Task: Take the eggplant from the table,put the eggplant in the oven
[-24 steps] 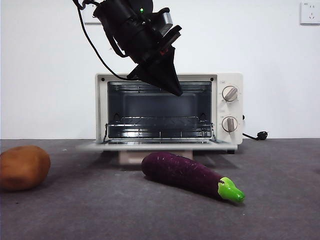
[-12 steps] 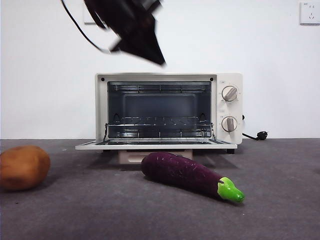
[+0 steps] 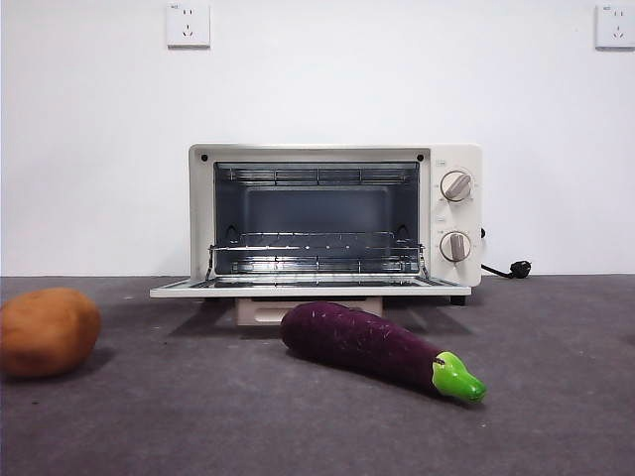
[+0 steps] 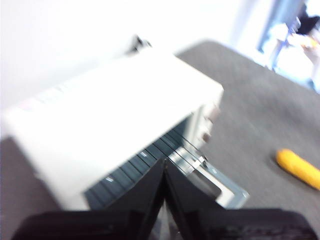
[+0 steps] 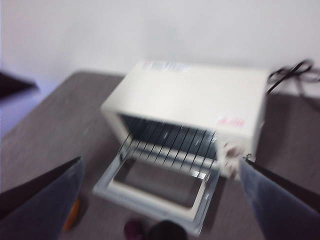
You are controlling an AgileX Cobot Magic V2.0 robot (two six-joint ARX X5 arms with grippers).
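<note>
The dark purple eggplant [image 3: 369,344] lies on the grey table [image 3: 298,426] just in front of the oven, green stem end pointing right. The cream oven [image 3: 451,213] stands open, its door [image 3: 308,290] folded down flat and the wire rack bare. No arm shows in the front view. My left gripper [image 4: 164,167] hangs above the oven's top with its jaws pressed together and nothing between them. My right gripper [image 5: 161,160] is high in front of the oven, jaws spread wide and empty. A blurred purple bit of the eggplant [image 5: 134,230] lies below it.
A round orange-brown potato [image 3: 47,330] sits on the table at the far left. The oven's power cord [image 3: 506,268] trails off to its right. A blurred orange-yellow object [image 4: 299,168] lies on the table in the left wrist view.
The shut black gripper that hung in front of the oven's opening has risen up and left, out of the front view. The door was blurred a second ago and now lies still. The eggplant has not moved.
</note>
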